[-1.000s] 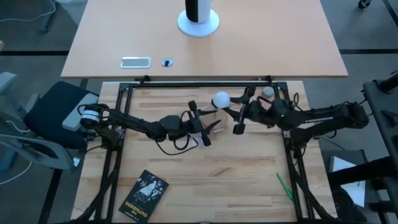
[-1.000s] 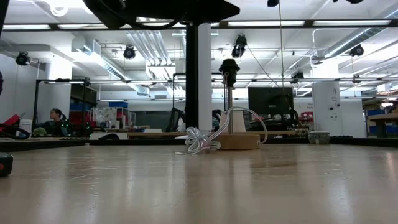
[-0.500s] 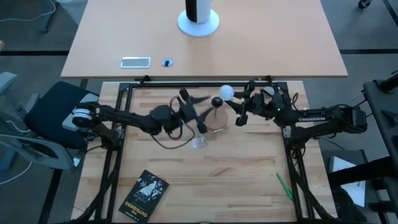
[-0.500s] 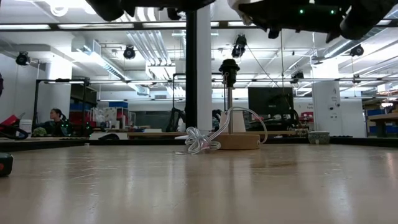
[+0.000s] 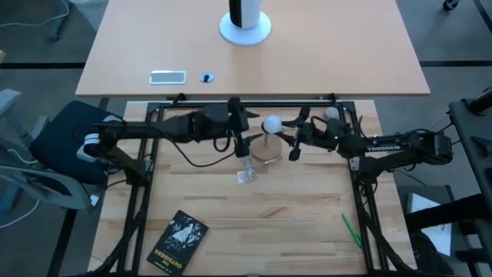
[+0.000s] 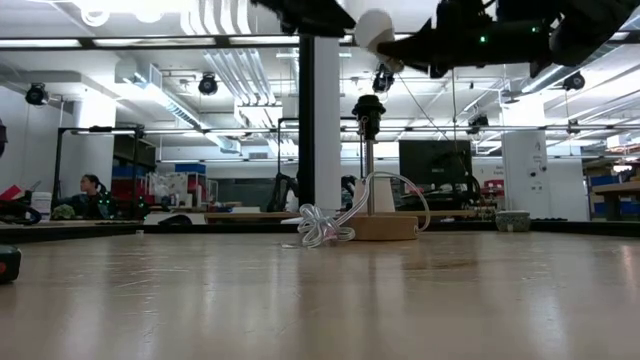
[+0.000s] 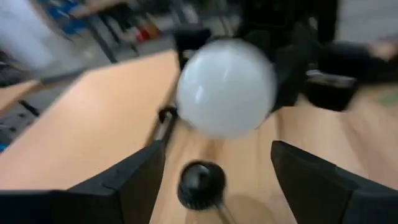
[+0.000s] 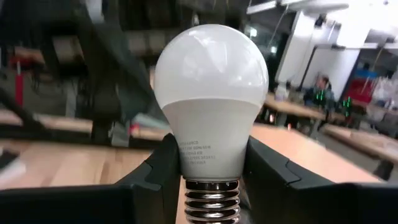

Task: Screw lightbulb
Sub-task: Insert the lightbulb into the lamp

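Observation:
The lightbulb [image 5: 271, 125], a white frosted globe with a silvery screw base [image 8: 211, 200], is held in the air by my right gripper [image 5: 286, 132]. It hangs above the lamp stand, whose black socket [image 6: 368, 105] sits on a thin post over a round wooden base [image 6: 385, 228]. In the low view the lightbulb [image 6: 375, 28] shows above the socket. My left gripper [image 5: 244, 138] is open just left of the lightbulb. In its wrist view the lightbulb [image 7: 227, 87] and socket [image 7: 201, 183] lie ahead between its fingers, touching neither. My right gripper pinches the lightbulb's white neck [image 8: 211, 158] between its two fingers [image 8: 165, 177], just above the screw base. The fingers come roughly level from the table's right side. The lightbulb is lifted clear, its globe toward the left arm, its screw base back between the fingers.
A clear cord coil [image 6: 320, 228] lies by the wooden base. A black book [image 5: 178, 240] and a green pen [image 5: 351, 229] lie toward the near edge. A white cylinder [image 5: 244, 19] and a phone [image 5: 167, 76] are on the far table.
My left gripper has swung from the table's middle toward the far edge and now sits beside the lightbulb. My right gripper has kept its hold on the lightbulb, lowering it, so that it now shows above the socket in the low view.

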Action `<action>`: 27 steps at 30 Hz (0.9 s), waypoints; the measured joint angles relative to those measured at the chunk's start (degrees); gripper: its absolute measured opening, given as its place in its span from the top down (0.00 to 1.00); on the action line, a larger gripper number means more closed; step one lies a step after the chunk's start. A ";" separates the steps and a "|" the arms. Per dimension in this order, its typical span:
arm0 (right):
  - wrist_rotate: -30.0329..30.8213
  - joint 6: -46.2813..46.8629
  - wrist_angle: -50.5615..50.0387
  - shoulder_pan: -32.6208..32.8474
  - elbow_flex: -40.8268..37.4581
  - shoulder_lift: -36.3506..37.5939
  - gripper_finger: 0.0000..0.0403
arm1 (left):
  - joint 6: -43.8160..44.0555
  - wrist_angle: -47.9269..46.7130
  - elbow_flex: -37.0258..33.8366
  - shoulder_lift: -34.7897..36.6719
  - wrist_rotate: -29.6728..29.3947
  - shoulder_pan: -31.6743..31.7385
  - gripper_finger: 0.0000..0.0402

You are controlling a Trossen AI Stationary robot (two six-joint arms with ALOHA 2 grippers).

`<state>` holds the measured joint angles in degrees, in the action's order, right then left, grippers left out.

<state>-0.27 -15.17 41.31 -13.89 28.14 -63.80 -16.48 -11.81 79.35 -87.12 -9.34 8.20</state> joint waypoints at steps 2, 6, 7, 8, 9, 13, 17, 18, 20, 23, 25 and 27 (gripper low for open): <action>0.19 -0.39 -4.79 0.00 1.16 -0.12 0.68 | -0.85 -6.21 4.60 -1.45 0.79 0.44 0.28; 0.39 -1.32 -10.61 0.25 2.77 -0.12 0.68 | -1.45 -14.15 10.47 -4.19 5.40 0.73 0.28; 0.45 -1.49 -11.09 0.42 2.99 -0.12 0.68 | -1.40 -15.53 11.71 -4.58 5.73 0.77 0.28; 0.44 -1.57 -11.16 0.68 3.16 -0.12 0.68 | -1.31 -16.75 12.54 -5.06 5.71 0.81 0.28; 0.43 -1.77 -11.09 1.00 3.32 -0.10 0.68 | -1.19 -17.10 13.11 -5.67 5.72 0.83 0.28; 0.87 -3.08 -11.40 2.18 3.52 -0.12 0.68 | -1.30 -17.07 13.60 -7.94 5.75 1.06 0.28; 0.74 -3.62 -11.34 2.76 3.90 -0.17 0.68 | -1.03 -16.67 13.58 -8.36 5.85 0.96 0.28; 0.60 -3.87 -11.44 2.78 4.07 -0.17 0.68 | -1.04 -16.59 13.53 -8.54 6.00 0.95 0.28; 0.54 -4.24 -12.39 2.86 4.39 -0.17 0.68 | -1.03 -15.61 13.46 -8.99 6.90 0.98 0.28; 0.53 -4.43 -12.78 2.89 4.61 -0.17 0.68 | -1.03 -13.96 13.18 -9.19 9.09 1.09 0.28; 0.37 -4.41 -12.71 2.91 4.66 -0.10 0.68 | -1.03 -13.25 13.18 -9.19 9.55 1.06 0.28; 0.27 -4.41 -12.92 2.91 4.66 -0.10 0.68 | -1.03 -13.36 13.18 -9.19 9.69 1.08 0.28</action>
<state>0.01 -19.57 28.39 -10.98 32.80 -63.90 -17.52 -25.17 92.53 -96.31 0.36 9.28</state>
